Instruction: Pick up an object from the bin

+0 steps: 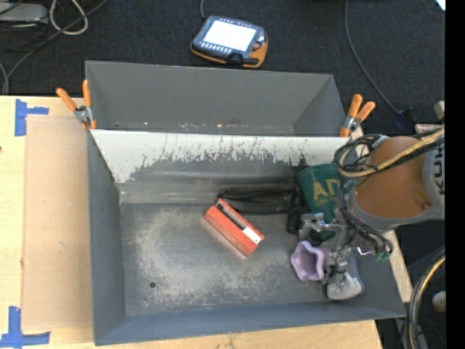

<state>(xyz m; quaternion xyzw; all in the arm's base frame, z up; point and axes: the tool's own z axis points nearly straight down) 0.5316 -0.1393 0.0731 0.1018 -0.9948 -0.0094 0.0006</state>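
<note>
My gripper (338,259) hangs low in the bin's front right corner. Just below it lies a small pale grey lump (344,288), and the gripper's tip meets its top. A soft purple thing (308,261) with a crumpled shape lies right beside the gripper on its left. Behind the gripper, a dark green packet (322,190) with pale letters leans against the right wall, partly covered by the arm.
An orange-red flat box (233,229) lies tilted in the middle of the floor. A long black tool (258,197) rests behind it along the back slope. The orange-covered arm reaches in over the right rim.
</note>
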